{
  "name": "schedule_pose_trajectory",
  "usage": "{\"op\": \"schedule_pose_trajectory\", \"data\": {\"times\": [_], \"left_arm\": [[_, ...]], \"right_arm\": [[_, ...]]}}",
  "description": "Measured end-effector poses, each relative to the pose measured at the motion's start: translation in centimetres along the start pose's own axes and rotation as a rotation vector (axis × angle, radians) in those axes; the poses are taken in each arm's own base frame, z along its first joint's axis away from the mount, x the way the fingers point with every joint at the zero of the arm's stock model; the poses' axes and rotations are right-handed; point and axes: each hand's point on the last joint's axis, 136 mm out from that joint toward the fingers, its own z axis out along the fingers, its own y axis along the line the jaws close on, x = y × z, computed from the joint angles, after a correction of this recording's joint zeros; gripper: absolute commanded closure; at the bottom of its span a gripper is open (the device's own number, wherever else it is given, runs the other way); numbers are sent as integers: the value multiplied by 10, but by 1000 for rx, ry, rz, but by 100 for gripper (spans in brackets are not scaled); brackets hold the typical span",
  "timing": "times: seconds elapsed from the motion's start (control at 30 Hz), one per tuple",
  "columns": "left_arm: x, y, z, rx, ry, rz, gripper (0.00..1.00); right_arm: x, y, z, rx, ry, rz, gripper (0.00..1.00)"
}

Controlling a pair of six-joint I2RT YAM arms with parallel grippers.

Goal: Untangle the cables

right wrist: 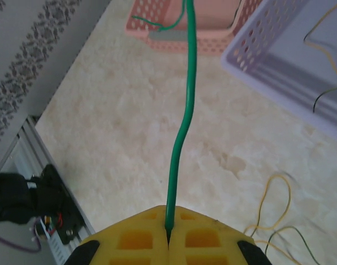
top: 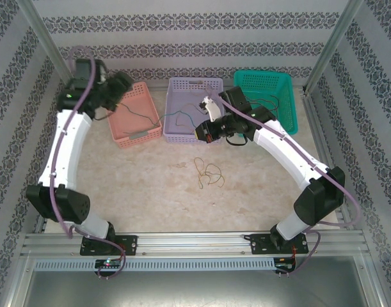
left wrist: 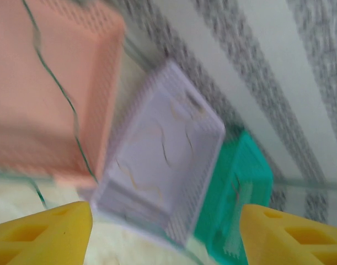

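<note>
My right gripper point(right wrist: 168, 227) is shut on the end of a green cable point(right wrist: 186, 105), which rises slack from the fingertips toward the pink basket point(right wrist: 174, 41). From above, the right gripper point(top: 199, 132) sits at the lilac basket's front, and the green cable point(top: 178, 115) runs left into the pink basket point(top: 132, 137). My left gripper point(top: 120, 87) hovers over the pink basket's far left. Its yellow fingers point(left wrist: 44, 232) stand wide apart with nothing between them, so the left gripper point(left wrist: 168, 234) is open. A loose tangle of yellowish and dark cables point(top: 208, 171) lies on the table.
The lilac basket point(top: 182, 137) holds a few thin cables point(left wrist: 165, 146). A teal basket point(top: 288, 105) stands to its right. Metal frame posts and patterned walls enclose the table. The yellowish tangle point(right wrist: 274, 207) lies nearer my base than my right gripper.
</note>
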Motion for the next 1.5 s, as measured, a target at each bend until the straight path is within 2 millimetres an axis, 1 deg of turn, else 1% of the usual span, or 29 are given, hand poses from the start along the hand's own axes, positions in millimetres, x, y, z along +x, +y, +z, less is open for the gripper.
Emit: {"op": "schedule_pose_trajectory", "data": {"times": [0.03,0.07,0.13,0.2,0.27,0.3,0.37,0.43,0.47,0.53,0.6,0.67,0.73,0.83,0.87,0.93,0.97,1.0,1.07,1.13,1.2,1.23,1.33,1.4,1.47,1.5], "left_arm": [[25,-5,2,10,47,-7,24],[44,-7,4,12,85,-20,22],[75,-6,11,1,144,-65,20],[96,-2,23,-20,171,-122,19],[115,8,36,-55,177,-193,16],[123,13,42,-76,174,-233,10],[134,21,53,-98,156,-314,7],[137,25,59,-110,134,-384,7],[135,24,61,-111,118,-414,7],[127,22,64,-101,74,-468,9],[119,20,64,-90,32,-511,13],[112,17,65,-72,-5,-550,19],[107,15,66,-56,-26,-581,29],[106,16,73,-42,-34,-615,47],[107,19,77,-48,-33,-621,51],[111,26,85,-64,-31,-630,51],[113,30,88,-75,-28,-632,49],[115,33,91,-85,-25,-634,45],[118,35,95,-95,-14,-640,35],[120,35,95,-98,0,-647,29],[122,34,94,-102,10,-663,28],[123,35,94,-106,15,-673,29],[127,36,94,-116,27,-716,36],[129,39,94,-123,31,-744,44],[131,42,95,-133,33,-772,57],[132,44,96,-137,31,-782,66]], "right_arm": [[-5,0,-1,5,-16,3,100],[-9,1,-2,9,-31,7,100],[-17,2,-4,13,-60,14,100],[-23,3,-5,12,-83,20,100],[-26,6,-4,8,-93,24,100],[-27,8,-3,3,-97,26,100],[-27,13,-2,-7,-101,26,100],[-26,17,0,-19,-103,24,100],[-23,17,1,-22,-100,27,100],[-16,19,1,-28,-93,36,100],[-10,22,1,-36,-89,40,100],[-4,23,-2,-43,-90,55,100],[-1,25,-5,-54,-98,60,100],[3,29,-10,-68,-110,69,100],[4,31,-12,-72,-111,69,100],[6,34,-14,-82,-116,76,100],[7,34,-14,-85,-119,78,100],[9,36,-15,-89,-119,79,100],[13,37,-16,-93,-120,81,100],[16,38,-16,-97,-119,86,100],[17,39,-15,-99,-119,89,100],[17,39,-15,-100,-120,92,100],[16,42,-14,-106,-123,88,100],[16,44,-14,-113,-125,86,100],[16,47,-13,-120,-128,87,100],[16,47,-13,-123,-129,88,100]]}}
